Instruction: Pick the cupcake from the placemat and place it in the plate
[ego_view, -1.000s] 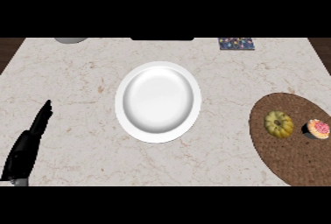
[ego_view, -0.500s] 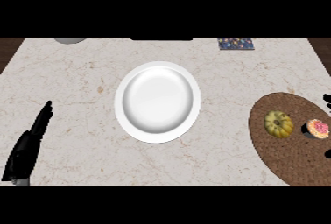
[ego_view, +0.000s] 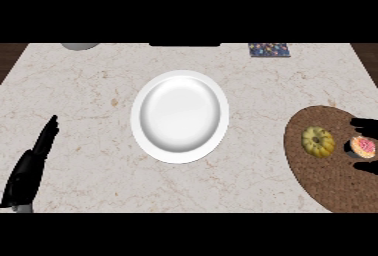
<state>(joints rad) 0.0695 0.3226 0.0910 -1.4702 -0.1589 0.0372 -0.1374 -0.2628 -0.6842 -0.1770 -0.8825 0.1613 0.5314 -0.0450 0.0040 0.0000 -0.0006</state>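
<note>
The pink-frosted cupcake (ego_view: 363, 147) sits on the brown woven placemat (ego_view: 325, 175), framed by the right hand (ego_view: 367, 124): dark fingers are seen just above it and just below it, spread apart and not yet closed on it. For a clean pick, the fingers should be closed round the cupcake's wrapper rather than its frosting, and the small yellow-green pumpkin, which lies just beyond the fingertips, should be left undisturbed. The white plate (ego_view: 179, 80) lies well apart from the fingers, across bare counter (ego_view: 88, 100). The left hand (ego_view: 33, 165) is rested at the lower left, fingers straight and together. One cupcake, one small pumpkin, one plate and one placemat are counted.
</note>
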